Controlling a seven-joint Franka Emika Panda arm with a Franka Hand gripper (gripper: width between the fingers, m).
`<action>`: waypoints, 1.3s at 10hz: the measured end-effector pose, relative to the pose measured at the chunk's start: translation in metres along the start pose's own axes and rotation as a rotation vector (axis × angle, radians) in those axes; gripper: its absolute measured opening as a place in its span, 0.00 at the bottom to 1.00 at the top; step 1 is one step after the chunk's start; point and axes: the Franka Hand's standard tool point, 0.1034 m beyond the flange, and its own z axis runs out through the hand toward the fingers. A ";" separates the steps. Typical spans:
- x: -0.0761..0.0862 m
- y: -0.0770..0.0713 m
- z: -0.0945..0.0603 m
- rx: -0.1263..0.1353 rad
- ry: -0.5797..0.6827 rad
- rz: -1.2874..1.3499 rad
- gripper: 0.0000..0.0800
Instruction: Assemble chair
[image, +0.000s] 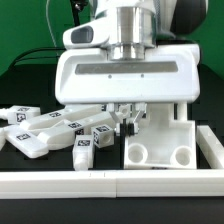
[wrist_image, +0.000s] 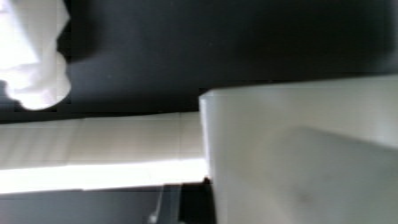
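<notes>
- The chair lies unassembled: its seat block, white and chunky with round holes in its top face, sits toward the exterior view's right, inside the corner of the border rail.
- The legs and bars, each carrying black-and-white square tags, lie in a loose heap on the exterior view's left, just beside the seat block.
- Everything rests on a black table, edged in front and on the right by the plain white rail.
- Behind it stands a green wall, with dark cables hanging in front of it.
- The gripper hangs low over the gap between the heap and the seat block's upper left edge, its jaws drawn together; whether they touch or pinch any part I cannot tell.
- The wrist view is blurred: a pale block corner and a white strip against the dark table; which parts these are is unclear.
</notes>
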 end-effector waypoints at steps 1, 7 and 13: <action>0.005 -0.010 0.003 0.007 0.021 -0.006 0.03; 0.006 -0.014 0.004 0.008 0.038 -0.012 0.03; 0.005 -0.016 0.006 0.009 0.039 -0.011 0.77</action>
